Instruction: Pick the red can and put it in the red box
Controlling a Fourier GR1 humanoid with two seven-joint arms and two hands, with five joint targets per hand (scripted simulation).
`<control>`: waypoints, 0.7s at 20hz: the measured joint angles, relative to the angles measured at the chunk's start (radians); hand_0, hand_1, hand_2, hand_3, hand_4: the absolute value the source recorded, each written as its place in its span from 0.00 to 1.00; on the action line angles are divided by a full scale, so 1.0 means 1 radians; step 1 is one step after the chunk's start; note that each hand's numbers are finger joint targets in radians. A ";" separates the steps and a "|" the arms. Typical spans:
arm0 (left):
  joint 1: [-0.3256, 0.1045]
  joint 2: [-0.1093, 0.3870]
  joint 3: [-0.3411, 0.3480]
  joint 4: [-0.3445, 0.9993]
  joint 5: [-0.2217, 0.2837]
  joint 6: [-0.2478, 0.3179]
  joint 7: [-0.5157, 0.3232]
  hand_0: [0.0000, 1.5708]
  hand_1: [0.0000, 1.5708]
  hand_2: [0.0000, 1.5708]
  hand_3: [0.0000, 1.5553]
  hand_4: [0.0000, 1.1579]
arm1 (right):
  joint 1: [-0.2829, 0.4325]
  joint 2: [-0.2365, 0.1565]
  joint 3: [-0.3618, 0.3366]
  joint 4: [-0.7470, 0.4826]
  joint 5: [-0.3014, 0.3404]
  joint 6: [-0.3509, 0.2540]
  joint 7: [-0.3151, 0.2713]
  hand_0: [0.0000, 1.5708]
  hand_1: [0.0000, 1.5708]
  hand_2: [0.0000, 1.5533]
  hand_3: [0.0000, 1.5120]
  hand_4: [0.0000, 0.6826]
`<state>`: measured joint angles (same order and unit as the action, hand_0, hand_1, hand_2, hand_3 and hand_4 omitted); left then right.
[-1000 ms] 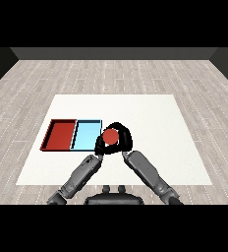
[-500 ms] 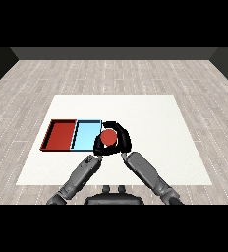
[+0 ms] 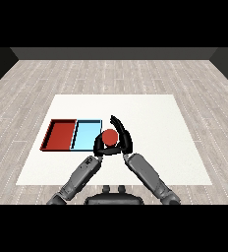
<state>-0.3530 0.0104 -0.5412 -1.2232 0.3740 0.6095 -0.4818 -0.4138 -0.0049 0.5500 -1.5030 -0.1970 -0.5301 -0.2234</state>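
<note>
The red can (image 3: 109,137) is held above the table just right of the light blue tray (image 3: 85,134), with its red top facing me. My right hand (image 3: 124,140) is opening, its fingers straightening up past the can's far side and its thumb below. The red tray (image 3: 60,134) lies further left, joined to the blue one, and nothing lies in it. My left hand (image 3: 98,147) sits low beside the can at the blue tray's near right corner and is partly hidden.
Both trays lie side by side on the left half of the white table (image 3: 155,123). Both forearms come in from the bottom left and bottom right, converging towards the can. Grey wooden floor surrounds the table.
The right hand with the can has stayed at about the same spot, but its fingers have straightened. The left hand has hardly moved.
</note>
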 measured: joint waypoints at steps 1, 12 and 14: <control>0.002 0.000 0.007 -0.014 -0.012 -0.002 0.014 1.00 1.00 1.00 0.96 0.98 | -0.005 0.001 -0.007 -0.002 0.003 0.000 0.009 0.00 0.00 0.00 0.00 0.00; -0.002 -0.008 0.074 -0.017 -0.062 -0.025 0.032 1.00 1.00 0.99 0.94 0.98 | 0.061 -0.007 -0.102 -0.098 0.001 0.091 0.043 0.00 0.00 0.00 0.00 0.00; -0.005 -0.008 0.073 -0.016 -0.066 -0.010 0.030 1.00 1.00 0.99 0.94 0.98 | 0.101 -0.025 -0.120 -0.136 -0.004 0.123 0.028 0.00 0.00 0.00 0.00 0.00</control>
<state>-0.3577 0.0020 -0.4682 -1.2391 0.3078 0.5992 -0.4514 -0.3125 -0.0297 0.4301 -1.6386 -0.2010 -0.4071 -0.1951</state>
